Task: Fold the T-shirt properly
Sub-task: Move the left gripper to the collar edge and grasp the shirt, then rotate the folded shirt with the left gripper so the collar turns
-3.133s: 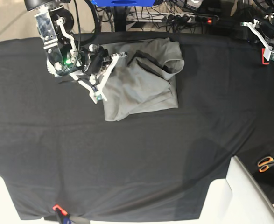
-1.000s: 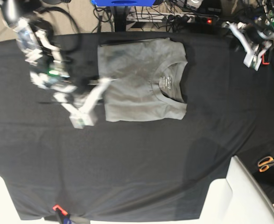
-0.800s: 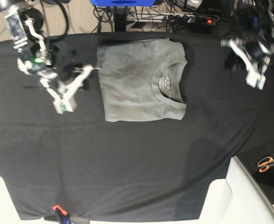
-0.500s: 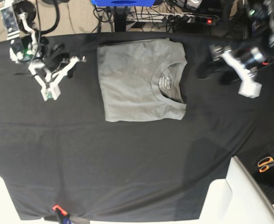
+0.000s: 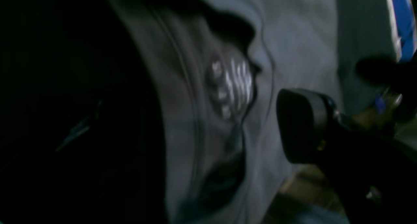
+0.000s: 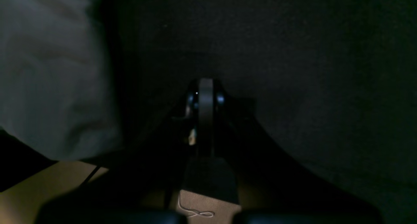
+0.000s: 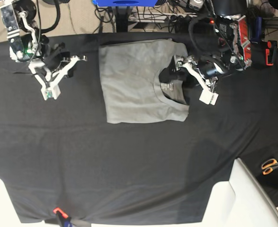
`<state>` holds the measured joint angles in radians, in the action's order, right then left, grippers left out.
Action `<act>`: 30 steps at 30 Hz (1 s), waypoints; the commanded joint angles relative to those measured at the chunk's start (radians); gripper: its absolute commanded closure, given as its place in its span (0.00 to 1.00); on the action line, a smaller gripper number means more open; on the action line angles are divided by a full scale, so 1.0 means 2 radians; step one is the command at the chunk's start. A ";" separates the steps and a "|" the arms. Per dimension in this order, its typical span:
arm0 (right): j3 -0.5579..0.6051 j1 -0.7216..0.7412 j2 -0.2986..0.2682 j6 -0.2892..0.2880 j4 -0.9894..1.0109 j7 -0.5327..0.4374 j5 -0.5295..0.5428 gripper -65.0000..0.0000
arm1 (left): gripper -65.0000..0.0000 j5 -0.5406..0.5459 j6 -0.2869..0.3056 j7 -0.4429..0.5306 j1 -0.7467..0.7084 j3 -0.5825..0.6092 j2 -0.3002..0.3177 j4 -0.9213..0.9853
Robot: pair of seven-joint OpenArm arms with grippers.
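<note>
- Left pincer (image 7: 188, 80) wide open, empty, over T-shirt (image 7: 134, 80) collar (image 5: 195, 119).
- Best pinching both collar layers (ribbing bunches).
- Right pincer (image 7: 58, 78) closed, empty, above tabletop (image 7: 129, 165).

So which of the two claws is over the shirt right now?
The left gripper, on the right in the overhead view, spread open above the grey T-shirt's collar. The right gripper is shut, off to the side over black cloth.
</note>
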<state>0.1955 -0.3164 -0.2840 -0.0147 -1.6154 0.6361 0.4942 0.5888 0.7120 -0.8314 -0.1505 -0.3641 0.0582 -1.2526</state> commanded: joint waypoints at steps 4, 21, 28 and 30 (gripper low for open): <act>-0.004 0.002 -0.005 -0.001 -0.009 -0.007 0.002 1.00 | 0.00 -0.029 -0.007 -0.027 -0.003 0.024 -0.009 0.024; -0.004 0.005 -0.005 -0.001 -0.008 -0.008 0.002 1.00 | 0.24 -0.029 -0.007 -0.009 -0.010 0.074 -0.007 0.071; -0.018 0.003 -0.005 -0.001 -0.007 -0.008 0.002 1.00 | 1.00 -0.029 -0.007 0.005 0.004 0.074 -0.007 0.099; -0.033 0.002 -0.001 -0.001 -0.007 -0.008 0.002 1.00 | 1.00 -0.029 -0.007 0.003 0.004 0.077 -0.007 0.095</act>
<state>0.1333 -0.3164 -0.2771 -0.0143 -1.6154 0.6357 0.4931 0.6010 0.7383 -0.7692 -0.1307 -0.2146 0.0448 -1.0767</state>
